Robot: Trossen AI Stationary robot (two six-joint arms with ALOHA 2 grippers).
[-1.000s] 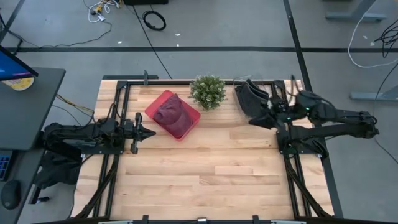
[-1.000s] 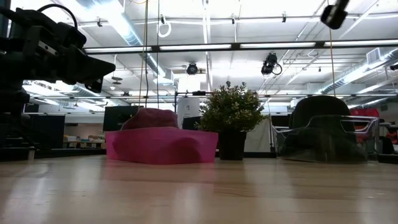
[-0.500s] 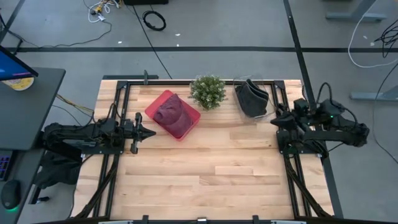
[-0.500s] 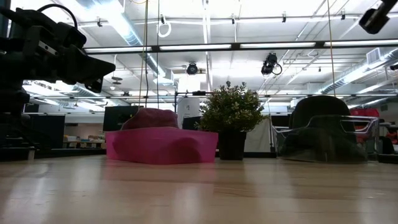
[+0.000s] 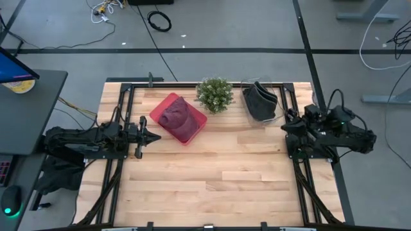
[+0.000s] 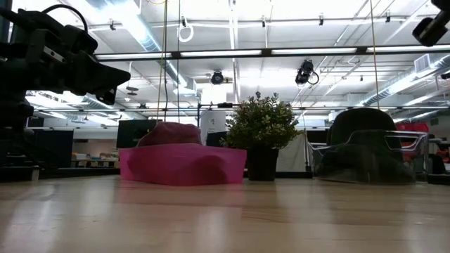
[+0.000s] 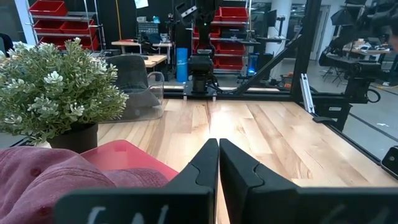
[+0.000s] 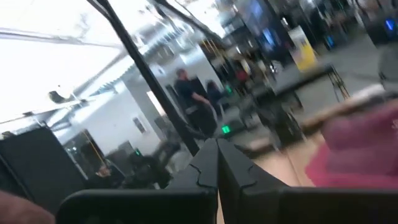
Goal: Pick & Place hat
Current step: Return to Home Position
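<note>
**A:** What shifted?

**B:** The right gripper has pulled back from the transparent bin toward the right edge of the wooden table. Its fingers are pressed together on nothing.

**A:** And the left?

**B:** The left gripper is parked, closed and empty. It points at the rigid red bin just beside it, where the soft red cap lies slumped. Beyond are the potted plant and the limp black caps, probably two, nearer the right arm.

Along the table's far edge three things stand in a row: the left bin with a cap inside, the plant just right of it, then the right bin, seemingly holding caps, the right gripper near it
</note>
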